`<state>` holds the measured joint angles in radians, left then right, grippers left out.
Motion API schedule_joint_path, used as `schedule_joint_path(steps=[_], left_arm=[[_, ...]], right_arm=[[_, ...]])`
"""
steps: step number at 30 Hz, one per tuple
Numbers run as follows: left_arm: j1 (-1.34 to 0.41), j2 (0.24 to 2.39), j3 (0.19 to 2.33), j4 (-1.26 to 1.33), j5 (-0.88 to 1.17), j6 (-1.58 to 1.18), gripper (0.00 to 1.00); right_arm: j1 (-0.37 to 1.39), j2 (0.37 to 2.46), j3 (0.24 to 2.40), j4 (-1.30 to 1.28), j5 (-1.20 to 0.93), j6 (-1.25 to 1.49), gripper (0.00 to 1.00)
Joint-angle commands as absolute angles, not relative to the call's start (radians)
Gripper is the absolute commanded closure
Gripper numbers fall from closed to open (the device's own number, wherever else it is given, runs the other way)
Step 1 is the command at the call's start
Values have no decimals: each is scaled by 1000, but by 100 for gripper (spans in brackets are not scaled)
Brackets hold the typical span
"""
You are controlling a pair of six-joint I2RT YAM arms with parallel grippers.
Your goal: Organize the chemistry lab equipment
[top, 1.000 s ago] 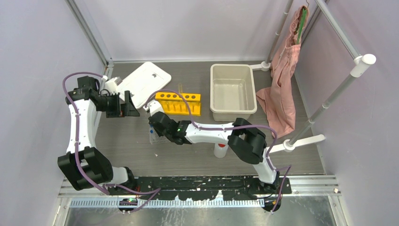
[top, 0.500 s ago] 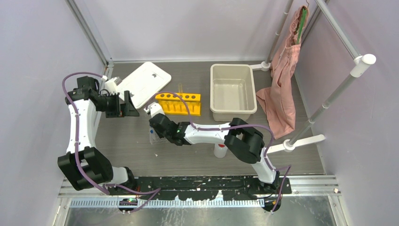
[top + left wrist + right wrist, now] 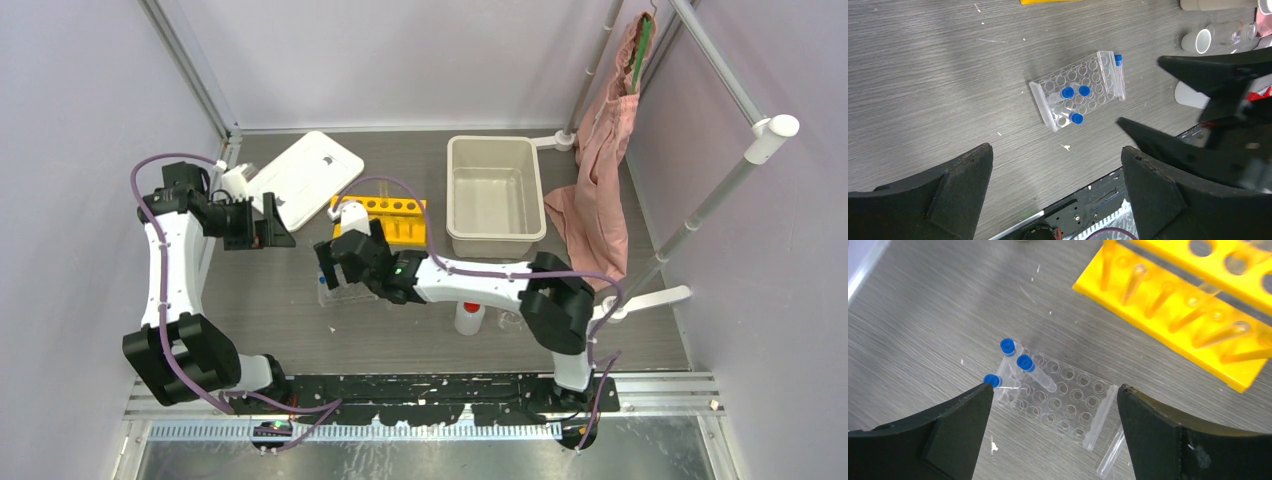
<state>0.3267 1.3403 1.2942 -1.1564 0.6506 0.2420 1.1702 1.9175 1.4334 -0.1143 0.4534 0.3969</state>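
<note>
The right jaws stand wide open and hold nothing; they hang above the tray (image 3: 1063,402), which lies on the desk (image 3: 923,315) near the rack (image 3: 1158,325). Three vials (image 3: 1023,362) sit in holes at one end of the tray, and they look tilted, not pushed deep in. One more vial (image 3: 1120,75) lies on the desk just beside the tray's short end. I judge this one the risky piece: it is round and may roll away if a jaw lands on its side. A jaw coming down on the tray side may also hit the wall and push the light tray, so the leaning vials tip out. The bottle (image 3: 468,317) stands apart from the tray, close to the right arm (image 3: 480,282); a wide swing may knock it over. The left jaws are open and empty too, well apart from the tray.
</note>
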Motion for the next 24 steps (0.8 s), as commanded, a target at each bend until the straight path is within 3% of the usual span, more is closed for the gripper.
schedule_joint_path(steps=[1,5,14,24], left_arm=[[335,1300,1326,-1138,668,249,0],[335,1296,1331,-1147,667,253,0],[335,1287,1333,-1154,669,248,0],[335,1278,1332,-1153,663,253,0]], right_arm=[[1152,1781,1437,-191,531,549,0],[1137,1733,1360,-228,476,612,3],[1080,1815,1394,-479,372,811,47],[1044,1928,1439,-539,314,844,51]])
